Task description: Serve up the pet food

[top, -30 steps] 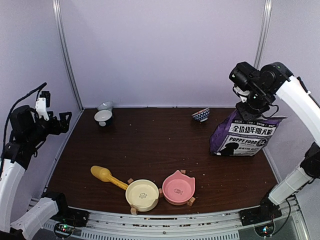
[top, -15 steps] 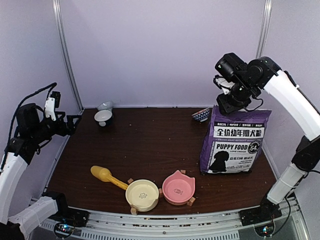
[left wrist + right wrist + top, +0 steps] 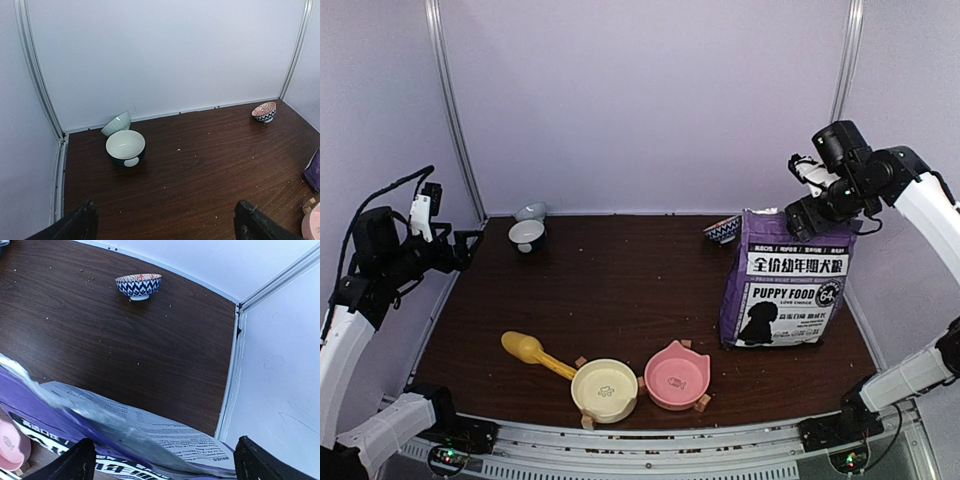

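Pet food is not directly visible; it is judged to be enclosed in the purple "PUPPY FOOD" bag (image 3: 785, 285), which stands upright on the dark table (image 3: 620, 280). In the right wrist view the bag's mouth is seen crumpled, with a silvery lining exposed.

**Gripper state**
- The right gripper (image 3: 812, 215) is positioned just above the bag's upper right edge. Its jaws are spread wide and nothing is clamped between them.
- The left gripper (image 3: 460, 245) is held well apart from the bag, to its left. Its jaws are likewise spread wide and nothing is held.

**Surrounding items**
- A pink cat-eared bowl (image 3: 676, 377) is placed near the bag, to its left and closer to the arm bases.
- A cream bowl (image 3: 604, 388) is set farther left of the bag, just beside the pink one.
- A yellow scoop (image 3: 530, 350) lies farthest left of the bag. Both bowls appear unfilled.

**Handling notes (judgement)**
- The kibble is expected to be hard, light and free-flowing; spillage is likely if it is poured quickly.
- The bag is expected to be soft-walled, smooth and bottom-heavy. Buckling is probable if it is squeezed mid-panel.
- A pinch on the folded top edge or a top corner is recommended for tilting.
- For portioning, the scoop is best taken by its handle.
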{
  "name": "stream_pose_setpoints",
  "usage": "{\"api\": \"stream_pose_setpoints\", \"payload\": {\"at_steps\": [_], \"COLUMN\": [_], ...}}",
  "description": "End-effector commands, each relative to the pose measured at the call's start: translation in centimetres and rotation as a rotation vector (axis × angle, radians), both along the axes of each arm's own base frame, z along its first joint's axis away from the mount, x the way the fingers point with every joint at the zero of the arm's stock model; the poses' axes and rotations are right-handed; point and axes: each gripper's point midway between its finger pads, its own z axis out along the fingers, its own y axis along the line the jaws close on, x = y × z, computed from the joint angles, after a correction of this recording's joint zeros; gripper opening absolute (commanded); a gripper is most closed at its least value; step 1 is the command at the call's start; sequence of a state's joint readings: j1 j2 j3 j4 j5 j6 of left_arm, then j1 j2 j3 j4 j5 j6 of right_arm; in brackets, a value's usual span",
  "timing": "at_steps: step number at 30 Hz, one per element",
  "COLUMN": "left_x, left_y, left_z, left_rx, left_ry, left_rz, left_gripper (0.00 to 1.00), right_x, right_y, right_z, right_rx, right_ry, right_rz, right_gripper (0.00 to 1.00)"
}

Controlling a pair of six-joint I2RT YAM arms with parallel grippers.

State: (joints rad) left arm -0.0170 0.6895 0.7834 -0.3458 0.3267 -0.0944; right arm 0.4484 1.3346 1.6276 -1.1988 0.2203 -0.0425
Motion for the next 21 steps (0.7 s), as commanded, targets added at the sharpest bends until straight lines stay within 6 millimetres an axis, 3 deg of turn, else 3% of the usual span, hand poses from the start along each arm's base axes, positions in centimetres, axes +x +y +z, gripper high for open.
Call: {"api": "stream_pose_setpoints", "payload": {"at_steps": [1,4,6,7,11,15,16,21], "left_x": [-0.1,-0.1,-0.1,-0.1,-0.2,-0.2,-0.2,-0.1], "left_y": [-0.4,-0.5,-0.4,-0.3,-0.2,-0.2,-0.2,-0.1], "left_z": [1.5,1.5,1.6,1.6,1.7,1.7,1.7,1.6], "left_rx": [0.009,0.008,0.01,0.01,0.013,0.013,0.013,0.012], "left_ry": [-0.059,-0.059,-0.061,-0.062,-0.067,-0.067,-0.068,-0.062], "left_rz": [-0.024,-0.027,-0.024,-0.021,-0.012,-0.009,-0.008,-0.008], "left_gripper": [0.98,0.98,0.98,0.98,0.98,0.98,0.98,0.98], "right_x": [0.9,0.8,0.3,0.0,-1.0,-1.9,-1.9,-0.7], "right_y": [-0.3,0.3,1.5,1.9,2.7,4.1,4.5,6.2], "right_z": [-2.3,-2.8,-3.1,-3.4,-4.4,-3.9,-3.3,1.5], "right_rx": [0.045,0.11,0.17,0.189,0.189,0.201,0.216,0.373], "right_ry": [0.065,0.098,0.135,0.155,0.207,0.198,0.18,0.076], "right_rz": [0.066,0.091,0.127,0.137,0.142,0.167,0.16,0.046], "right_gripper": [0.98,0.97,0.91,0.83,0.34,0.04,0.0,0.0]}}
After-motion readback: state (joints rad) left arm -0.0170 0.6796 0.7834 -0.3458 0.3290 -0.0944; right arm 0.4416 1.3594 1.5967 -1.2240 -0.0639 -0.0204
